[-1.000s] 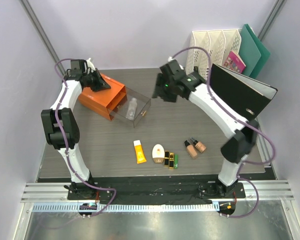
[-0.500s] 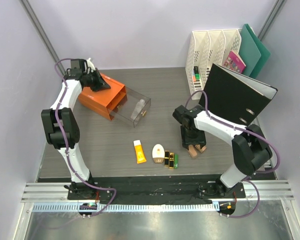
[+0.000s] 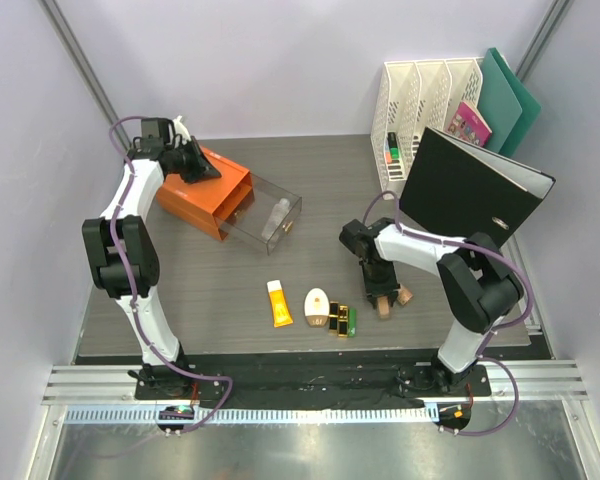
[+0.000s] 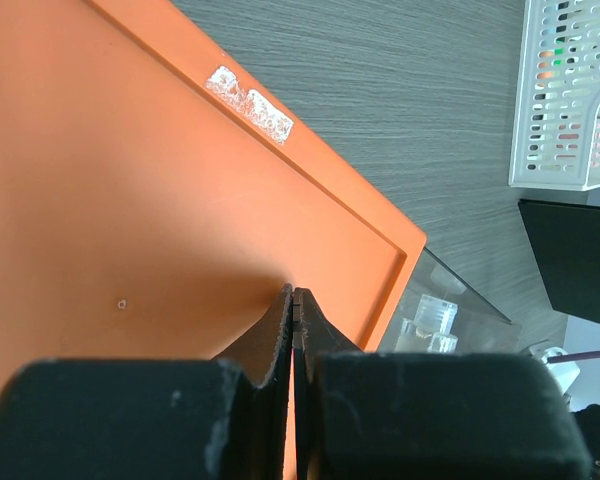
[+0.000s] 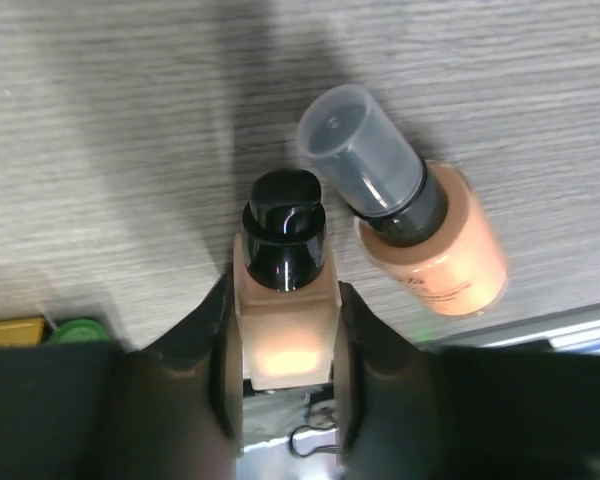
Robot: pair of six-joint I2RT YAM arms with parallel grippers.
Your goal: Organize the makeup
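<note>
My right gripper (image 5: pixel 284 300) is shut on a square beige foundation bottle (image 5: pixel 283 310) with a black cap, low over the table. A rounder foundation bottle (image 5: pixel 435 245) lies right beside it. From above, the right gripper (image 3: pixel 380 292) covers the caps of both bottles (image 3: pixel 404 296). The orange-yellow tube (image 3: pixel 279 303), cream compact (image 3: pixel 317 303), black-gold lipsticks (image 3: pixel 338 318) and green tube (image 3: pixel 352 321) lie in a row at the front. A clear bottle (image 3: pixel 277 214) lies in the open clear drawer (image 3: pixel 270 220). My left gripper (image 4: pixel 294 295) is shut and empty, its tips on top of the orange box (image 4: pixel 130 200).
A white file rack (image 3: pixel 425 100) stands at the back right with a pink booklet (image 3: pixel 469 124) and green folders (image 3: pixel 510 95). A black binder (image 3: pixel 475 190) leans just behind the right arm. The orange box (image 3: pixel 205 190) is at the back left.
My right arm came down from the right of the clear drawer to the foundation bottles and closed on the square one. The left arm has not moved.
</note>
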